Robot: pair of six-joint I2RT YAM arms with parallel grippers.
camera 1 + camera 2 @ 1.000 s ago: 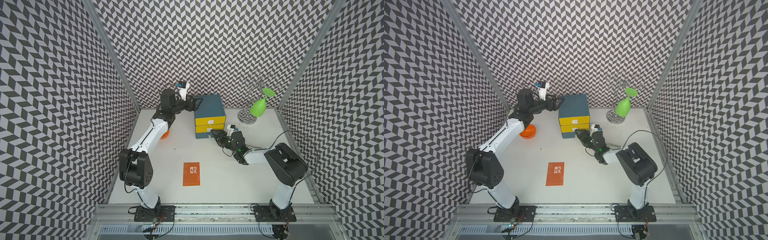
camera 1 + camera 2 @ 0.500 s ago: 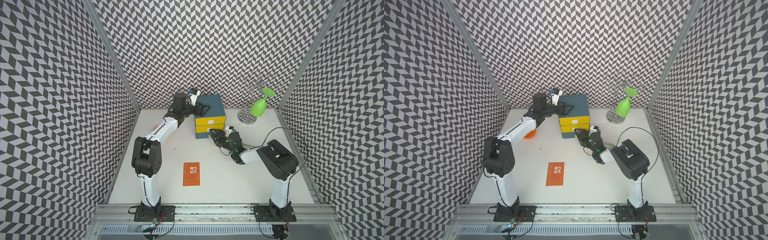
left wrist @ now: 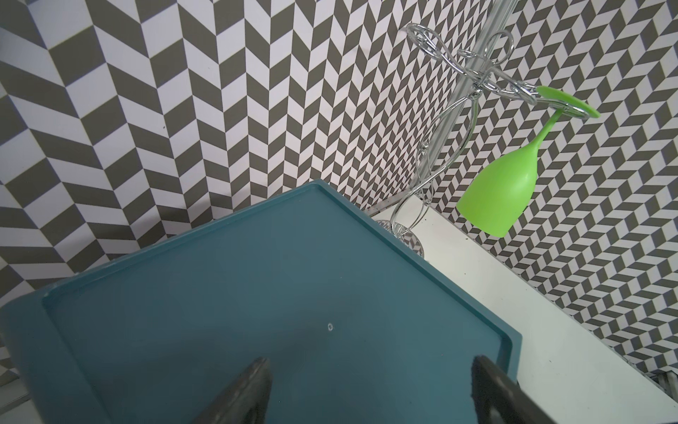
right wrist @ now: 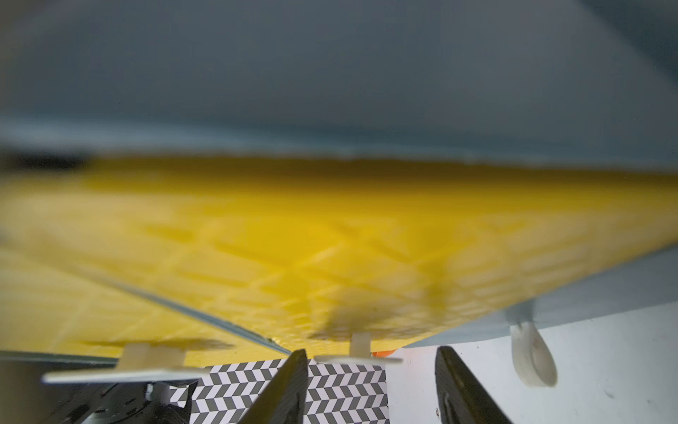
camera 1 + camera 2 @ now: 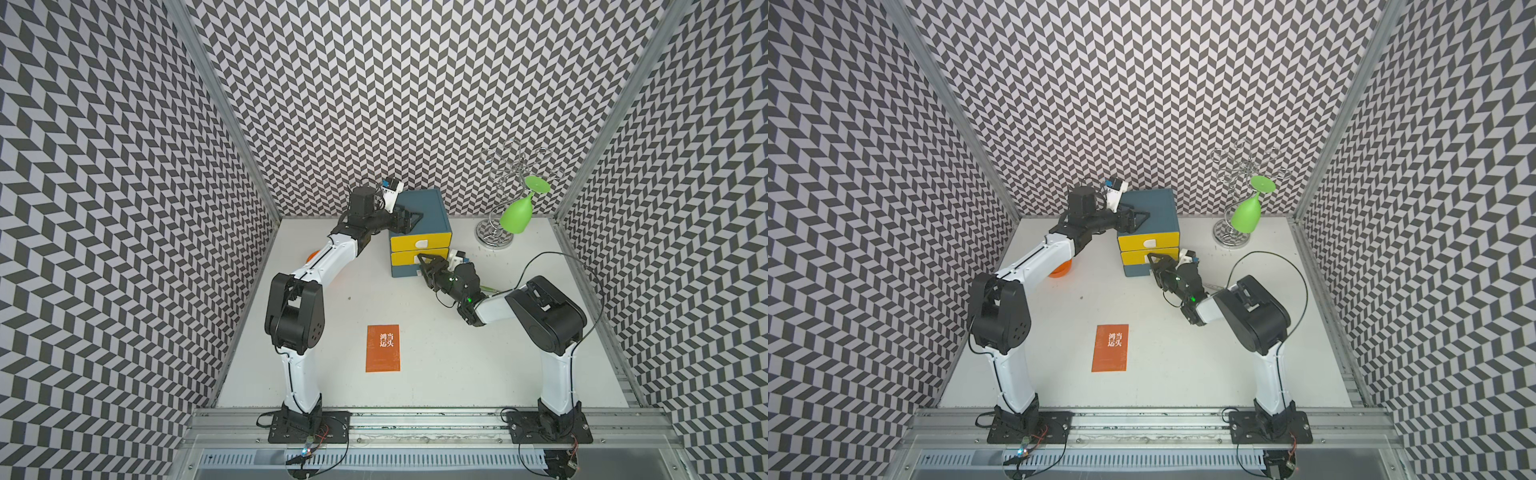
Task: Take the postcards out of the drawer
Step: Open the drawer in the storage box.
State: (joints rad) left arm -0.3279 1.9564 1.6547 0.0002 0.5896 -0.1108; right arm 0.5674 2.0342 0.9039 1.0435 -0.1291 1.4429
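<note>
postcard point(image 5: 382, 348) flat on counter point(image 5: 457, 365) mid-front, well apart from cabinet point(image 5: 432, 212), lower drawer point(image 5: 401, 258) looks shut, right jaws apart astride its pull point(image 4: 357, 359), left jaws apart over cabinet top, green glass point(image 5: 516, 216) on rack point(image 5: 492, 239) nearby

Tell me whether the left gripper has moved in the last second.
Yes. The left gripper has swung in from beside the teal cabinet and now reaches over its top, jaws open.

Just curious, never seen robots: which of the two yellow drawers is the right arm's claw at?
The lower yellow drawer: the right gripper is at its white handle. The upper yellow drawer has nothing at its front.
</note>
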